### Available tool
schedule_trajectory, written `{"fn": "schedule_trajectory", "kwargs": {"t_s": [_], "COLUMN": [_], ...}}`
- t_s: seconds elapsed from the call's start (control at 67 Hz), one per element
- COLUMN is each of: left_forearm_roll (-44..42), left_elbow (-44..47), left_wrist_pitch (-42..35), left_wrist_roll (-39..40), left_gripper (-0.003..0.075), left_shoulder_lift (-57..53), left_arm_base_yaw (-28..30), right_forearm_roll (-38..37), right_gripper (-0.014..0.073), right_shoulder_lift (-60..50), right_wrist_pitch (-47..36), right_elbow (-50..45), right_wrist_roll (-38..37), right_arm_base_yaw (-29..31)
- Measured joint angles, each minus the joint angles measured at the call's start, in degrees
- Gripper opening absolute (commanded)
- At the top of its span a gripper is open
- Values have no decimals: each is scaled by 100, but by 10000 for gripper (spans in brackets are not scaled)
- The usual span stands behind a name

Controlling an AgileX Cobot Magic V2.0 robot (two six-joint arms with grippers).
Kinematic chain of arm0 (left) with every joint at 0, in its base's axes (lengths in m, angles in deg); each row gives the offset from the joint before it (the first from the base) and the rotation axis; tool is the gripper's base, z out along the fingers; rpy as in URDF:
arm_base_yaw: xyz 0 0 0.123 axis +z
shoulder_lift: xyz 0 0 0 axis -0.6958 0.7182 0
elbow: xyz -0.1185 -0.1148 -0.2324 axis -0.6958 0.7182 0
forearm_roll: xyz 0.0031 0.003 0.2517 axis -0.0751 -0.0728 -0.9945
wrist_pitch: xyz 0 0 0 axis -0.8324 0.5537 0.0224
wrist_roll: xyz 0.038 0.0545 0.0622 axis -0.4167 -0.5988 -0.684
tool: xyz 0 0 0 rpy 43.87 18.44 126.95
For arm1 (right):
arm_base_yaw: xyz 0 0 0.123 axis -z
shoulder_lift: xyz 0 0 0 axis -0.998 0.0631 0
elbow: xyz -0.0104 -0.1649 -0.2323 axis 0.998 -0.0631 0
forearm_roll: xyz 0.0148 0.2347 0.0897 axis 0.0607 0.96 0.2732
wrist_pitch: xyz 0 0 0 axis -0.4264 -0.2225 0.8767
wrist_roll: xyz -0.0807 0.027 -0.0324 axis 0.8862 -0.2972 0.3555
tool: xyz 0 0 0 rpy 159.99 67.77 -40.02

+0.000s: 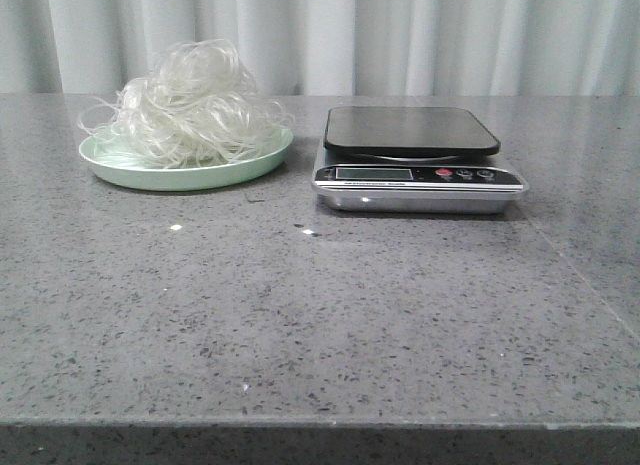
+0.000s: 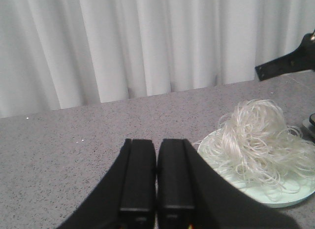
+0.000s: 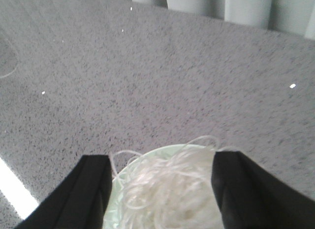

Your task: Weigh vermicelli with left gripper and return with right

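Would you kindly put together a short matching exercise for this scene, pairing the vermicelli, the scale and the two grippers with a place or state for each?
Things:
1. vermicelli
2. scale
3. left gripper
4. right gripper

Places or states:
A. fingers closed together, holding nothing
B. heaped on the pale green plate
C. fingers spread apart above the noodle mound
D. platform bare, standing on the grey table right of the plate

Pairs: 1-B, 2-D, 3-A, 4-C
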Motion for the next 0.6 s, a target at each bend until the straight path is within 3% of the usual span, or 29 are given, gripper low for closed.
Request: {"fn": "schedule_trajectory", "kwargs": {"t_s": [0.134,0.373,0.597], "left_forearm_roll": [0,0,0], "left_elbow": [0,0,0], "left_wrist_pitch": [0,0,0], "left_wrist_roll": [0,0,0], "left_gripper": [136,136,136], "left_shoulder_lift": [0,0,0], "left_arm_base_yaw": [0,0,0], "right_forearm_roll": [-31,-386,-942], "right_gripper": [465,141,152], "right_shoulder_lift": [-439,-1258,-1960], "right_wrist_pitch": [405,1510,2363], "right_elbow": [0,0,-121], "right_wrist_roll": [0,0,0], "right_arm_base_yaw": [371,1451,2505]}}
